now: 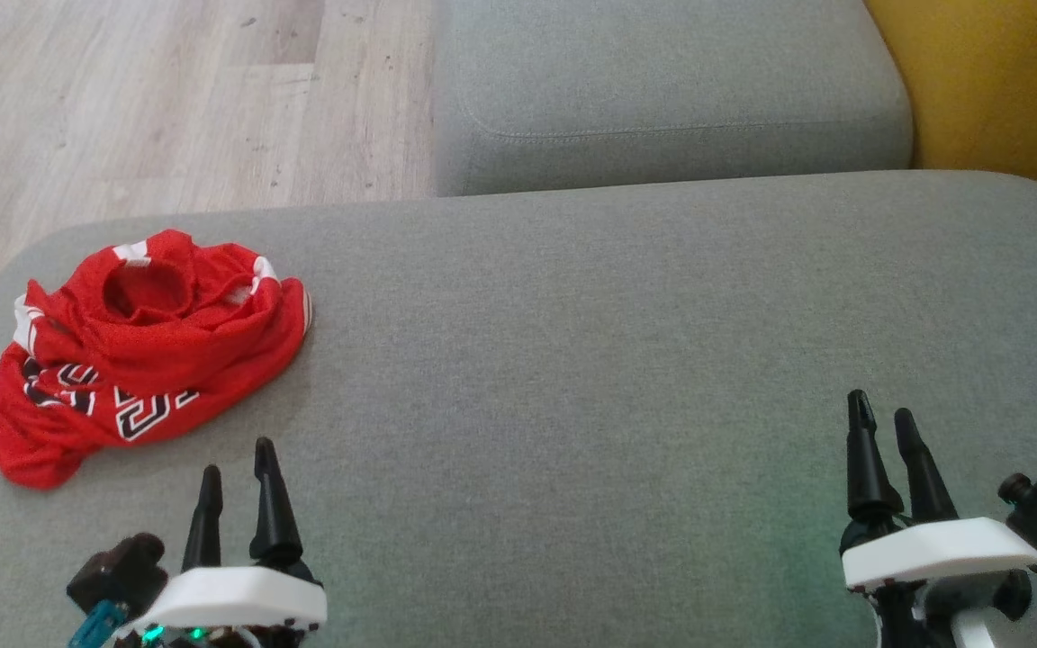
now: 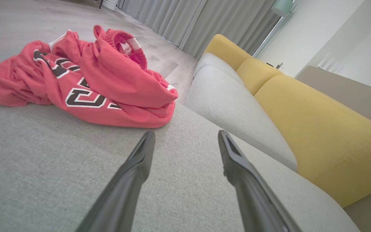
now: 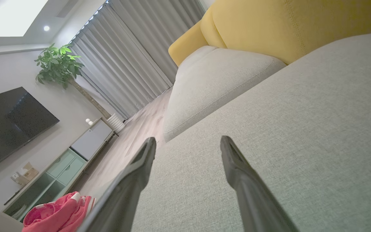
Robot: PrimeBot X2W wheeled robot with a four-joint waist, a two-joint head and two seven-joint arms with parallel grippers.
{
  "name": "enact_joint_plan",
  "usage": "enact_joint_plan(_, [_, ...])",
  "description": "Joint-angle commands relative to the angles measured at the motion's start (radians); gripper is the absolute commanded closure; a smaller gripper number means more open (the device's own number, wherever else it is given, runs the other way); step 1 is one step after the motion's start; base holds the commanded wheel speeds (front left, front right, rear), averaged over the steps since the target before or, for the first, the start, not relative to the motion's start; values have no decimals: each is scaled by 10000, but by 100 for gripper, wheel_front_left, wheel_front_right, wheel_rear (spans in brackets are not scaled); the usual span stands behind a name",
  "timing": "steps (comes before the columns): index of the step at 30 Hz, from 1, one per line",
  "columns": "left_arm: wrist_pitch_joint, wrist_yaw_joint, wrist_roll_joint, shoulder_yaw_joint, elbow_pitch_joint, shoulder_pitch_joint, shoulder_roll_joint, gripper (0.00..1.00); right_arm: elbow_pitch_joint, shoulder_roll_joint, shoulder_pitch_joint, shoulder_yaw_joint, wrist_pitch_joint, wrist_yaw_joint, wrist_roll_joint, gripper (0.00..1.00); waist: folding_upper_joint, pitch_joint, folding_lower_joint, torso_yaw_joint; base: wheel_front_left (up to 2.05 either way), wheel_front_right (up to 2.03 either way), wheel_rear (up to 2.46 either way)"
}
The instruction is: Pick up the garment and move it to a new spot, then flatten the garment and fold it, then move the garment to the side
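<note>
- While the crumpled red mesh jersey (image 1: 145,351) lies at centre left on the grey fabric sofa seat (image 1: 617,360), no step looks begun.
- Bottom corners: left end effector (image 1: 237,456) and right end effector (image 1: 881,405), both released, empty.

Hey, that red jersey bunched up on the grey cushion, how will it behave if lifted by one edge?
Probably floppy: the red jersey lies in soft crumpled folds, so it should drape from a pinch. Likely light: the mesh looks thin. Pushed across the grey cushion, it would probably bunch rather than slide.

Grey sofa seat (image 1: 662,360), yellow backrest (image 1: 996,81), wood floor (image 1: 122,108)
</note>
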Motion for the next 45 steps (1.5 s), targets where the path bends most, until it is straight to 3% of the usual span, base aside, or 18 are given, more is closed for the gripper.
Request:
enact_joint_plan(1, [-184, 116, 416, 91, -433, -300, 125, 0, -456, -82, -159, 208, -181, 33, -429, 0, 0, -24, -1, 14, 0, 0, 0])
enact_joint_plan(30, [-1035, 930, 4003, -638, -731, -43, 389, 0, -543, -105, 116, 530, -1036, 42, -4044, 0, 0, -420, -1, 152, 0, 0, 0])
enact_joint_plan(45, [-1476, 1009, 5499, -597, -392, 67, 267, 0, 83, -118, 260, 311, -1479, 47, -5737, 0, 0, -552, -1, 284, 0, 0, 0])
